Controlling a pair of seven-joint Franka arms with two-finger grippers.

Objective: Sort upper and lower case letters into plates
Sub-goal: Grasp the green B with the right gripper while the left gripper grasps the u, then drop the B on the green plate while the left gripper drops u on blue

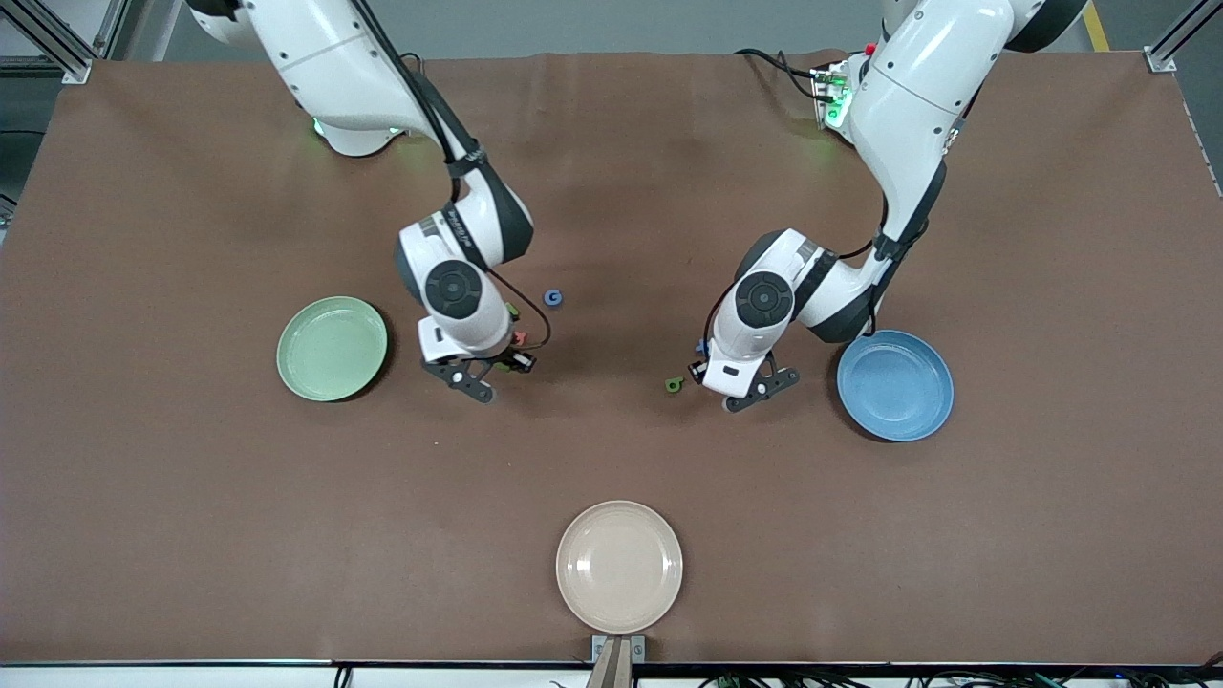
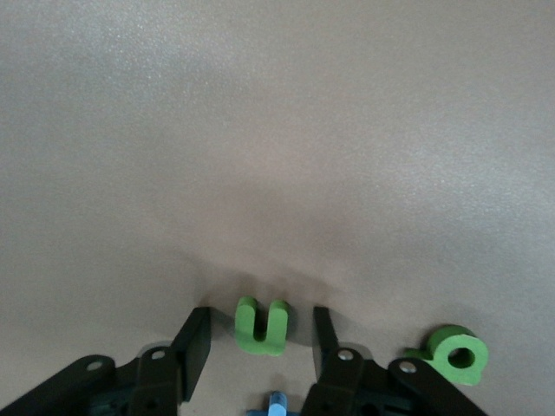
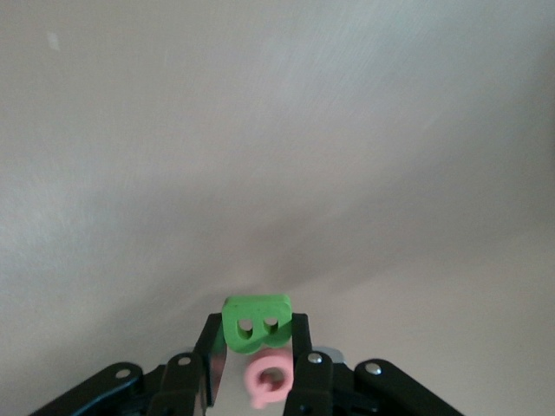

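Closing our left gripper (image 2: 260, 347) around the green u (image 2: 260, 327) beside the blue plate (image 1: 917, 417), we risk nudging it askew; right gripper (image 3: 257, 342) clamps the green B (image 3: 257, 322).

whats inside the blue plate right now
Nothing shows in the blue plate; its bowl looks bare. The left arm covers a small part of its rim, so that bit stays unseen.

Even, bright overhead light fell on the matte brown table covering (image 1: 611, 459) in the front view, with soft short shadows under both white robot arms and beside the plates. Both wrist views looked paler and washed out, the tabletop fading to grey-beige. A pink toy letter (image 3: 268, 383) close to the right wrist camera was blurred.
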